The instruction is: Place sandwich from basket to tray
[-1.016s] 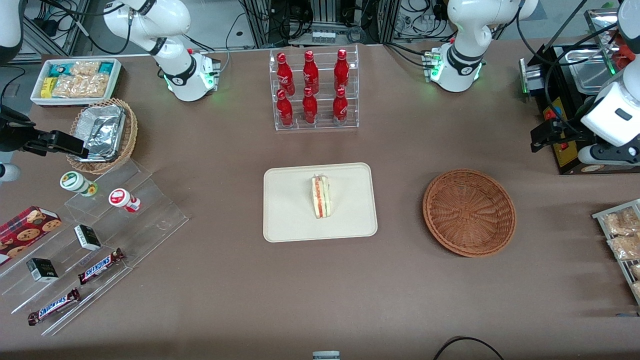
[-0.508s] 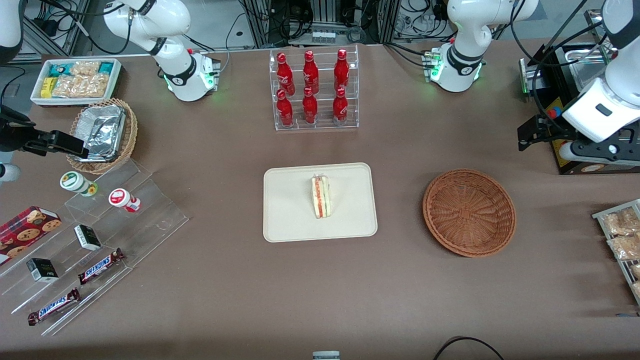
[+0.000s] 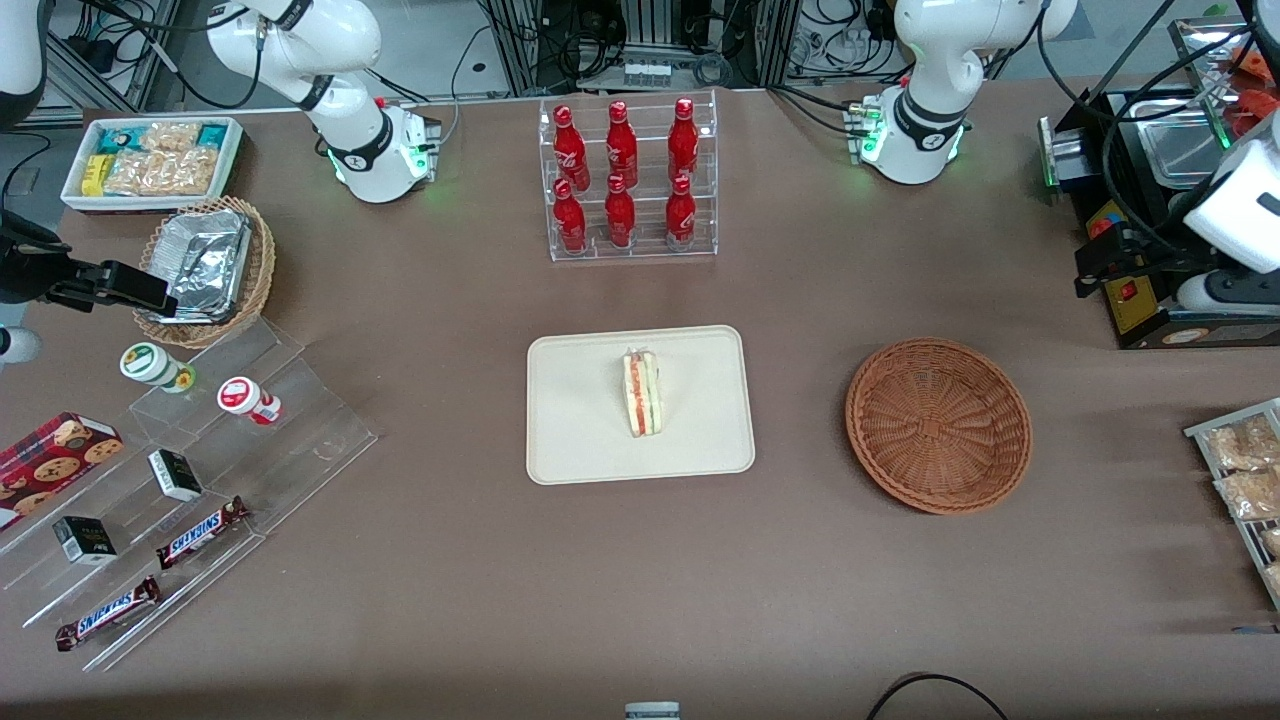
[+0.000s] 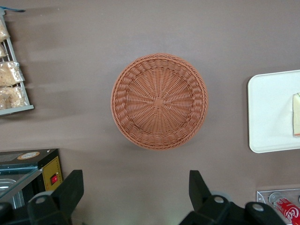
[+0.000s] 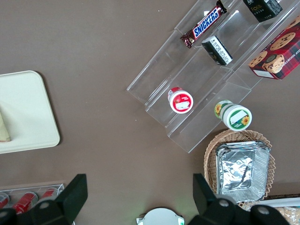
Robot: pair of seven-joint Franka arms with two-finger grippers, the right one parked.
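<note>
Sandwich: one wedge [image 3: 643, 392] lies on the tray, near its middle, filling edge turned up; nothing grips it.
Tray: one cream tray [image 3: 580, 440] sits at mid-desk, holding only the sandwich.
Basket: one reddish-brown wicker basket [image 3: 938, 424] stands well apart from the tray, toward the working arm's end of the desk; its bowl [image 4: 159, 101] shows bare weave and nothing in it.
Claw: the left arm's claw [image 4: 136, 190] hangs high above the desk near the basket, at the working arm's end; its two fingers [image 4: 70, 187] stand wide apart and hold nothing.
Step in hand: judged from how things lie, the placing is done, with the sandwich on the tray and the basket bare; the arm appears to be at the clearing-away stage.
Next move: likely nothing more than keeping the claw clear of the black appliance [image 3: 1135, 290] close beside it; no further grasp seems called for.
Count: one sandwich, one tray, one brown basket, six red bottles [image 3: 621, 130] in a clear rack farther from the front camera than the tray.
</note>
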